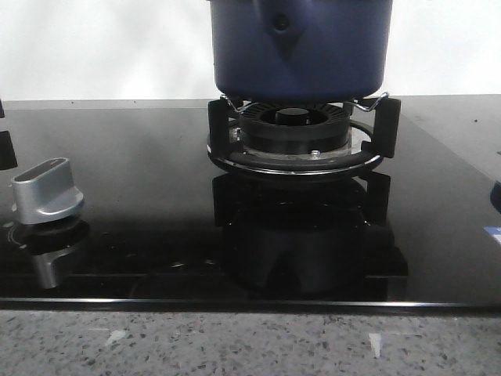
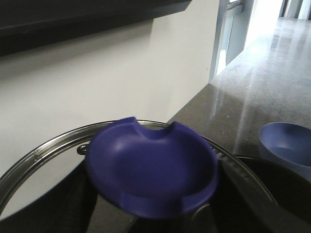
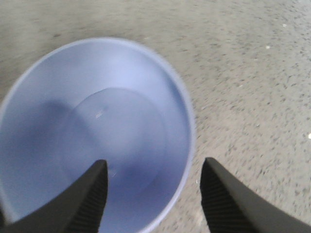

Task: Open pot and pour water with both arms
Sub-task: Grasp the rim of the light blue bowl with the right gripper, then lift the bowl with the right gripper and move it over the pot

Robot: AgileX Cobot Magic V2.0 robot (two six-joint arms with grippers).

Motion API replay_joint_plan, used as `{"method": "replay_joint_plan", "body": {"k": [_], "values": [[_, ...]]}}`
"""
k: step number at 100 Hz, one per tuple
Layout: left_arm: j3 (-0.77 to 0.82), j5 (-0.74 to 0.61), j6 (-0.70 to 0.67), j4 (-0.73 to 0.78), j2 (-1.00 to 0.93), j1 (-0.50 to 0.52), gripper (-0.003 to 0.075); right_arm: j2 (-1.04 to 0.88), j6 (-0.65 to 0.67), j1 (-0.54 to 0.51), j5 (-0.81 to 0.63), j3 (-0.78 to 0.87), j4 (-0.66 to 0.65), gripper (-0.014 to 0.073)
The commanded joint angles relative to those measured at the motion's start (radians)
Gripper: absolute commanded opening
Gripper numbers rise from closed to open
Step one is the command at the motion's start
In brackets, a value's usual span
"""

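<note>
The pot (image 1: 301, 48) is sitting on the burner grate (image 1: 301, 137); the left gripper (image 2: 150, 213) is clasping its lid knob (image 2: 151, 167) – the right gripper (image 3: 153, 194) is hanging spread over a blue cup's (image 3: 92, 131) rim

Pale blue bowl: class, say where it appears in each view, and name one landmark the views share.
Front view: not surely visible; only a bluish sliver at the right edge.
Left wrist view: pale blue bowl on the countertop, beyond the blue lid knob.
Right wrist view: under the right end effector, its rim between the fingers.
Shared landmark: the countertop, speckled grey.
</note>
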Motion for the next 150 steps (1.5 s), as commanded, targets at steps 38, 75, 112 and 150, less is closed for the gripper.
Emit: {"method": "replay_joint_plan", "body": {"k": [38, 75, 112, 150], "values": [[-0.04, 0.037, -0.013, -0.097, -0.064, 0.065, 0.0232, 0.237, 0.001, -0.018, 0.015, -0.122, 0.001, 0.0271], [-0.04, 0.033, -0.013, -0.097, -0.064, 0.065, 0.0232, 0.243, 0.001, -0.009, 0.05, -0.136, 0.031, -0.0066], [-0.04, 0.027, -0.013, -0.097, -0.064, 0.065, 0.0232, 0.254, 0.036, 0.128, 0.278, -0.488, 0.023, -0.0045], [-0.04, 0.022, -0.013, -0.097, -0.064, 0.065, 0.0232, 0.386, 0.081, 0.276, 0.381, -0.91, 0.055, -0.0045]]}}
